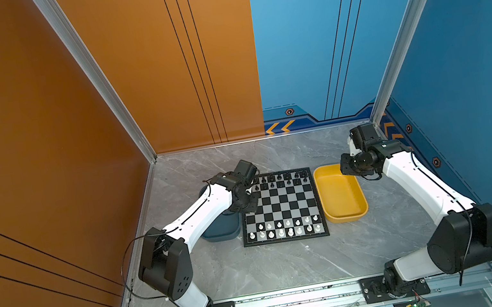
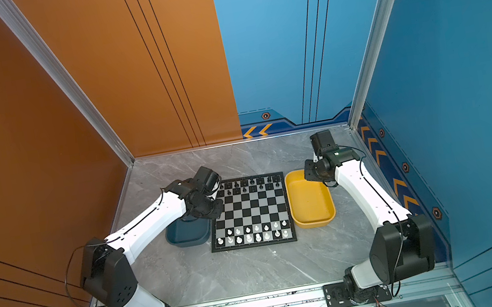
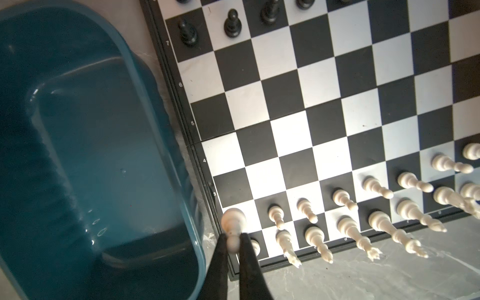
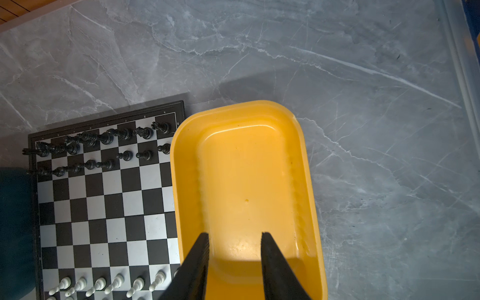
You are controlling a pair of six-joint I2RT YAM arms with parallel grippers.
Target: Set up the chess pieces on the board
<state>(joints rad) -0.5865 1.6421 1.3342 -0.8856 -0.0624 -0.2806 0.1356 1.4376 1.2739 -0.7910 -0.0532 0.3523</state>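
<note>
The board (image 1: 284, 207) (image 2: 250, 211) lies mid-table. Black chess pieces (image 1: 279, 179) fill its two far rows and white chess pieces (image 1: 284, 228) stand in its two near rows. The square at the left end of the white pawn row is bare. My left gripper (image 3: 233, 237) is shut on the head of a white pawn (image 3: 233, 220), held in the air by the board's left edge. In both top views the wrist hides that gripper. My right gripper (image 4: 235, 233) hangs open over the yellow tray (image 4: 246, 168), nothing between its fingers.
An empty dark blue tray (image 3: 91, 155) (image 1: 222, 232) sits against the board's left side, under my left arm. The empty yellow tray (image 1: 341, 194) (image 2: 310, 199) lies along the board's right side. Grey marble table surface (image 1: 290, 265) runs in front of the board.
</note>
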